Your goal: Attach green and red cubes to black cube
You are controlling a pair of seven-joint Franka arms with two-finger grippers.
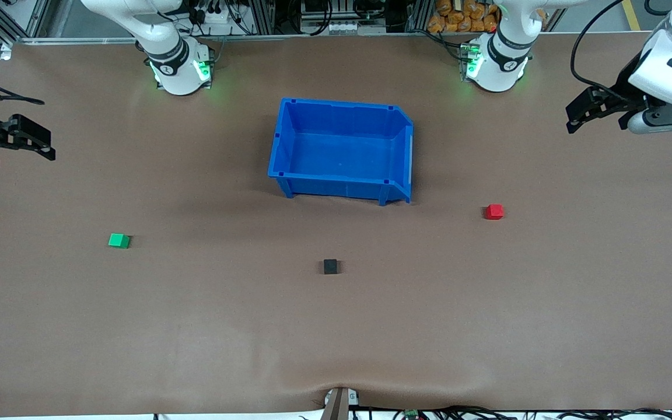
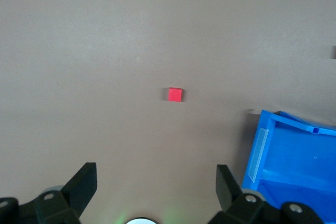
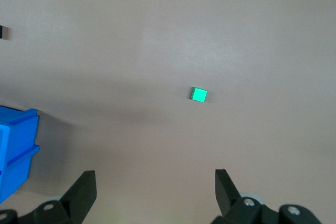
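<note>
Both arms hang back, raised at the two ends of the worktop [image 1: 79, 326]. The left claw [image 1: 572, 116] is spread wide and empty, with the red cube [image 1: 494, 212] lying well clear of it. The right claw [image 1: 44, 143] is also spread and empty, with the green cube [image 1: 119, 240] well apart. The black cube [image 1: 330, 266] sits between them, near the blue bin [image 1: 289, 181].

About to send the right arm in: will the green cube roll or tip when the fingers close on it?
Probably not. The green cube rests flat on the brown table with flat faces, so it should sit still, not roll. It looks solid and rigid, likely light, so an off-centre touch may slide it. The right gripper is open with room to spare.
</note>
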